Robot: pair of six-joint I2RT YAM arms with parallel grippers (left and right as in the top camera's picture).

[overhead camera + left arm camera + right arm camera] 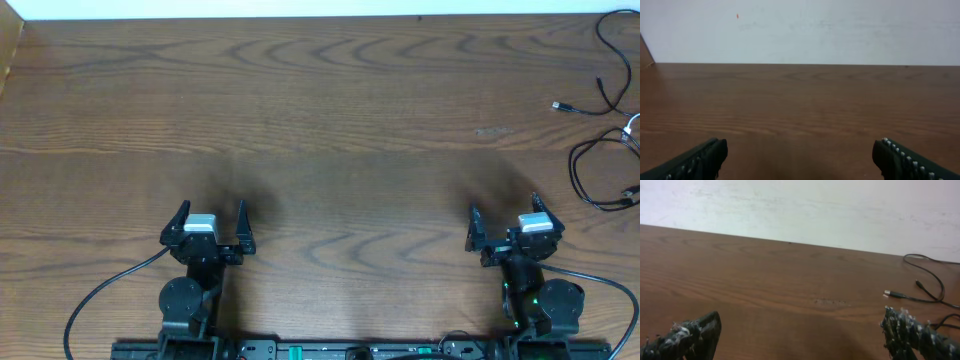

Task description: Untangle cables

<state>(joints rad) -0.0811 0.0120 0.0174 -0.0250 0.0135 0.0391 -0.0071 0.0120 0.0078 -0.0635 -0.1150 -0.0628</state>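
Observation:
The cables [603, 160] lie at the far right edge of the table as thin black strands in loose loops, with a pale plug end [558, 105] pointing left. The right wrist view shows a black cable [927, 277] with its plug tip at the far right. My left gripper [211, 218] stands open near the front left, nothing between its fingers [700, 159]. On the front right, my right gripper [504, 213] is open and empty too, well short of the cables. Both grippers [800, 150] [800, 325] hover over bare wood.
The brown wooden table [320, 120] ends at a white wall along the back. Thin black wires run from the grippers out to the sides. A wooden board edge [10, 50] shows at the far left.

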